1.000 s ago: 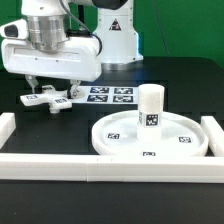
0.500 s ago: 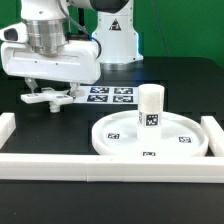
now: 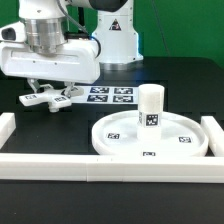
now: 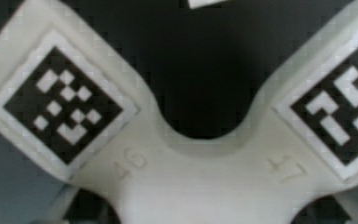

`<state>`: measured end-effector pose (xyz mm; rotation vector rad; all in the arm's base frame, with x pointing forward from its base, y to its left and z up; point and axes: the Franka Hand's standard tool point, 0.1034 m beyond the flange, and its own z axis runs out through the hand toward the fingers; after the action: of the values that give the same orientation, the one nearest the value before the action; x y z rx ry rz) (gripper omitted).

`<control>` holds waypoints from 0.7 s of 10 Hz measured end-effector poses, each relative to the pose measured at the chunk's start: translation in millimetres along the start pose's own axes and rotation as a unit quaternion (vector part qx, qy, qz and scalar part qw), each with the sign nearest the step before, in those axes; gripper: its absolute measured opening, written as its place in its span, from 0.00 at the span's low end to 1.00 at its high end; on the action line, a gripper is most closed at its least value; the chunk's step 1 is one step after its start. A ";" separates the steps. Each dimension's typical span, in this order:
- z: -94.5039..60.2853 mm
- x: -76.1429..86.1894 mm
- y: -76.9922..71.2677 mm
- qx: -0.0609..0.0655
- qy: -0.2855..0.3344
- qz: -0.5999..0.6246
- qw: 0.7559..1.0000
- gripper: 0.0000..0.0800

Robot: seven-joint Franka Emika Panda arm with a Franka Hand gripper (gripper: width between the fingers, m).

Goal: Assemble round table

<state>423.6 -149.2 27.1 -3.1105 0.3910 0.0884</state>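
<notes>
In the exterior view the arm fills the upper left of the frame, and its bulky head hides the upper part of the pincer (image 3: 50,90). Two fingertips reach down on either side of the cross base (image 3: 55,102), which lies on the black desk (image 3: 40,135) at the left. They stand apart, but they press on it. Just right of the base, the marker board (image 3: 112,95) lies flat. The round disc (image 3: 120,140) sits at lower right with the short leg (image 3: 150,108) upright on it. A front bar (image 3: 100,166) crosses the lower frame and covers the disc's near edge. Side bars are cut off at both edges.

In the wrist view the cross base (image 4: 194,165) fills the frame, blurred. Two of its arms carry square tags and run out of the picture. The fingertips are not clear here.
</notes>
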 end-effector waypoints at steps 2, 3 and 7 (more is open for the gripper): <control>-8.0 -0.4 1.1 0.004 0.003 0.008 1.000 0.56; -25.1 -0.1 -9.5 0.016 -0.001 0.025 1.000 0.56; -102.9 36.2 -102.6 0.048 0.003 0.082 0.995 0.56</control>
<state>489.6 -60.0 127.7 -2.9803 0.6317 0.0577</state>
